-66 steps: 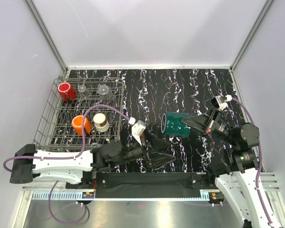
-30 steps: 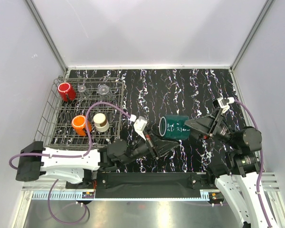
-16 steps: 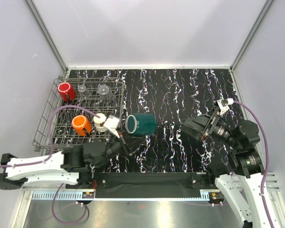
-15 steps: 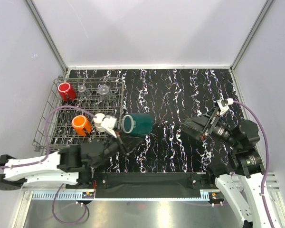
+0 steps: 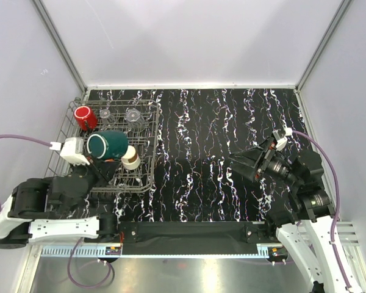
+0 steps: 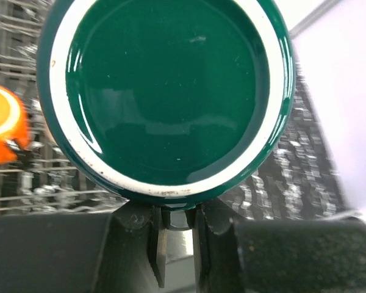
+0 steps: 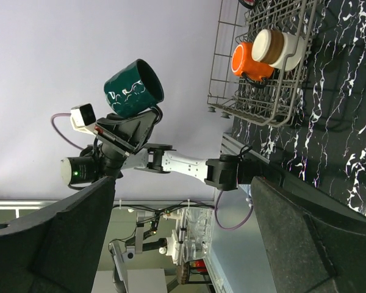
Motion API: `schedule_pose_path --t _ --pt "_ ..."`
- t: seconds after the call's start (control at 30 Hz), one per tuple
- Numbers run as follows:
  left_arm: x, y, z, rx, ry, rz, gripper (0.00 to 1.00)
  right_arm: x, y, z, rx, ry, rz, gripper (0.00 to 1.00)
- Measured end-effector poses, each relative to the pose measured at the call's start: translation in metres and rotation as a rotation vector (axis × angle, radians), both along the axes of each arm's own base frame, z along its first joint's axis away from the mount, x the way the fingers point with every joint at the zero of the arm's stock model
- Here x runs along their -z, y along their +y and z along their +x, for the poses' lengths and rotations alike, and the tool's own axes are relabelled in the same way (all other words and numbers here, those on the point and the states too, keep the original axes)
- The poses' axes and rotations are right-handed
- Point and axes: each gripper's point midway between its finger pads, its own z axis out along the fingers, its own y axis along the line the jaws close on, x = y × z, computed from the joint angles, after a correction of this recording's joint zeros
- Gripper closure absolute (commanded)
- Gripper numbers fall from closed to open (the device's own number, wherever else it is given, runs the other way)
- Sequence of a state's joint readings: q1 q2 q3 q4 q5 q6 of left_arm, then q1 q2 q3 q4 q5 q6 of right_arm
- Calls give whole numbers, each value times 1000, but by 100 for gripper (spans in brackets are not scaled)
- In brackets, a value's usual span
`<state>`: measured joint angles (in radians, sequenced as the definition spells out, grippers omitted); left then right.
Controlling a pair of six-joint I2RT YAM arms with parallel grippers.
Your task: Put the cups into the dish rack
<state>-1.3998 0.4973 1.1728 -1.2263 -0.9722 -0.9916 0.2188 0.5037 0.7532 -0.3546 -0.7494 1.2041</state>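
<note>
Swung over the dish rack (image 5: 145,131), green cup (image 5: 107,146) sits handle-pinched between left fingers (image 6: 154,247).

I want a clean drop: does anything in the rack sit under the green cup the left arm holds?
Yes. From above, the green cup, in the left gripper over the dish rack, covers the orange cup, with the cream cup beside it. A straight drop would likely hit them.

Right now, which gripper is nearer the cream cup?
Left. Left gripper, holding the dark green cup, is close by the cream cup; right gripper is far across the table.
</note>
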Motion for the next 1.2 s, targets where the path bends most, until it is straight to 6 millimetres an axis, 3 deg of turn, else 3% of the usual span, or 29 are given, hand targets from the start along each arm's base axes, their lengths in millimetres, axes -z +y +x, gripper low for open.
schedule_pose_path --t 0.1,0.2,0.33,0.47,0.57,0.7,0.87,1.0,1.2 --pt "8 -9 4 -3 -3 115 100 4 0 2 0 12 -3 0" --pt "20 -30 15 -19 22 239 100 4 1 2 0 12 -3 0" --pt "56 -37 55 -103 173 283 100 5 0 2 -1 11 -7 0" --pt "83 -10 89 -201 308 300 100 6 0 -1 -2 18 -23 0" --pt "89 17 107 -283 352 272 100 2 -1 -4 -4 3 -34 0" --pt "89 64 115 -432 382 232 100 0 -2 -6 -6 -12 -42 0" --pt "93 120 109 -611 406 249 100 3 -2 -6 -9 -7 -46 0" --pt "110 161 90 -762 435 272 100 10 -1 -5 -11 8 -52 0" --pt "157 185 66 -861 541 342 100 18 -2 -7 -13 13 -58 0"
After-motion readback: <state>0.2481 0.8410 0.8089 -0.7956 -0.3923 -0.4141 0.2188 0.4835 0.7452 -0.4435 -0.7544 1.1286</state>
